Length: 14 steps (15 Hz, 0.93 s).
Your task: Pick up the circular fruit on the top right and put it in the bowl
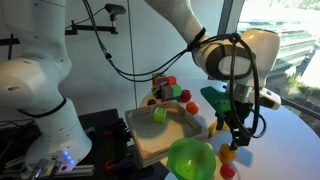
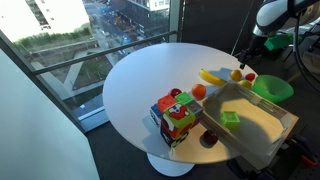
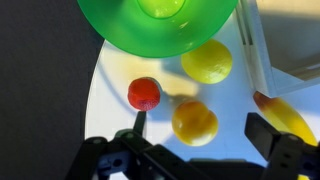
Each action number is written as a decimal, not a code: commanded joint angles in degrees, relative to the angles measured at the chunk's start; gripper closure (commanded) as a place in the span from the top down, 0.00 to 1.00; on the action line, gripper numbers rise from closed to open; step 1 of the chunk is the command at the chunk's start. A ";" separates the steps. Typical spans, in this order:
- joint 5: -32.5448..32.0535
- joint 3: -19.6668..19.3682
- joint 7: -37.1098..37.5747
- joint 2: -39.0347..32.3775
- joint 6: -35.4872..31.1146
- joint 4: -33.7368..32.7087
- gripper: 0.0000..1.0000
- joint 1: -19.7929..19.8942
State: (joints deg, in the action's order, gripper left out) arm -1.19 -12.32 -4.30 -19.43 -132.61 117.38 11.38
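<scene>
Orange fruit lies on the white tabletop directly below the gripper, whose fingers stand wide apart on either side of it and hold nothing, as the wrist view shows. Just beside it lie a red fruit, nearest the tabletop's curved edge, and a yellow fruit, close by the rim of the green bowl. A banana lies on the orange fruit's other side, near a corner of the beige tray. In an exterior view the gripper hangs just above the orange fruit, with the bowl beside the tray. In an exterior view a colourful toy cube stands close to some of the fruit, and a broad white stretch of tabletop runs to the rim on the window side.
</scene>
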 commanded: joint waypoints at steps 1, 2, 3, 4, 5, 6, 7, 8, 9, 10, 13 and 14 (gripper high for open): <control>0.36 0.94 -0.73 -3.60 -0.49 -3.81 1.00 1.21; 0.34 1.01 -0.79 -4.28 -0.71 -4.34 1.00 1.25; 0.18 1.03 -0.73 -4.97 -0.84 -4.90 1.00 1.25; 0.01 1.05 -0.85 -5.63 -1.17 -5.36 1.00 1.27; 0.01 1.11 -1.00 -6.23 -1.26 -5.82 1.00 1.33; -0.06 1.14 -1.05 -6.76 -1.41 -6.27 1.00 1.35; -0.01 1.22 -1.20 -7.28 -1.52 -6.62 1.00 1.42; 0.05 1.29 -1.34 -7.71 -1.55 -7.00 1.00 1.49; 0.16 1.42 -1.59 -8.12 -1.62 -7.33 1.00 1.60; 0.29 1.55 -1.81 -8.46 -1.61 -7.57 1.00 1.71; 0.60 1.98 -2.46 -9.31 -1.61 -8.21 1.00 2.05; 0.68 2.15 -2.62 -9.60 -1.65 -8.37 1.00 2.18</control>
State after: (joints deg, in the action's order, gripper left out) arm -1.19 -11.63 -5.03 -27.68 -133.95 110.94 11.79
